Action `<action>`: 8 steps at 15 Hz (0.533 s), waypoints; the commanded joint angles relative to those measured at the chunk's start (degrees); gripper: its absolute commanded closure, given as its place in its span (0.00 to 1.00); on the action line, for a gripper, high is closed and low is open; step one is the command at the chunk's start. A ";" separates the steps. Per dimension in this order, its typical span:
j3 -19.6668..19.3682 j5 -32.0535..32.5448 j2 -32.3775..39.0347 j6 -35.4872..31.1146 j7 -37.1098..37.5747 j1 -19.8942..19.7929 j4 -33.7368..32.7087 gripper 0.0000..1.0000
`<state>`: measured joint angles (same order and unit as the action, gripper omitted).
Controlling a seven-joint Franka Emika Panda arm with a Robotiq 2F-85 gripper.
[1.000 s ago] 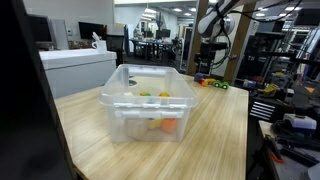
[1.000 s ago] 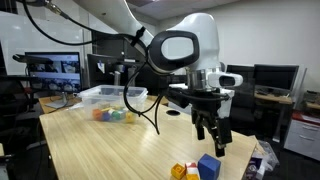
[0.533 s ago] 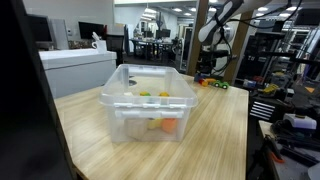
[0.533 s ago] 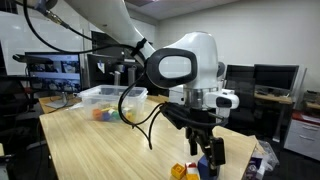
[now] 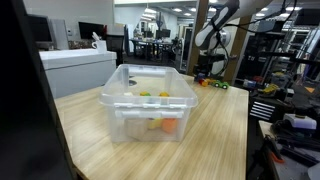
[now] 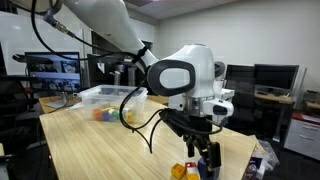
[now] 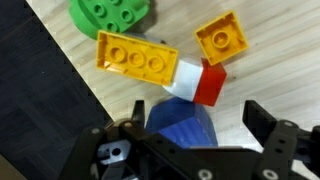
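Hovering low over the wooden worktop (image 7: pixel 275 60), my gripper (image 7: pixel 195 118) has its two fingers well apart, and nothing is clamped between them. In the wrist view a blue block (image 7: pixel 183 130) lies in the gap, with one finger (image 7: pixel 268 125) on each side of it. Whether a pad touches the block, I cannot tell. Just beyond the blue block lies a small brick that is red (image 7: pixel 211 84) on one half and white on the other half, and it seems to touch the block. A long yellow brick (image 7: pixel 137 58) with three studs lies tilted against the white end. A small yellow brick (image 7: pixel 218 38) lies just beside the red end, and a green round piece (image 7: pixel 112 15) is near the long yellow brick, at the edge of the picture. In an exterior view my gripper (image 6: pixel 207 160) points straight down at this small group of pieces, close to the corner of the worktop (image 6: pixel 100 140). A clear plastic bin (image 5: pixel 145 108) with some coloured things inside stands well apart from me on the same worktop
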<state>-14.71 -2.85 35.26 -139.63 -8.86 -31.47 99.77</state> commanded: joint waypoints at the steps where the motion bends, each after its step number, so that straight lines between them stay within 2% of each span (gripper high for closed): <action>1: 1.53 -1.60 2.24 -1.50 -2.22 -0.99 -2.56 0.00; 8: 1.16 -1.15 3.76 -0.79 -0.92 -0.96 -5.79 0.01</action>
<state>-13.75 -2.98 38.68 -140.14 -8.86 -31.58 94.92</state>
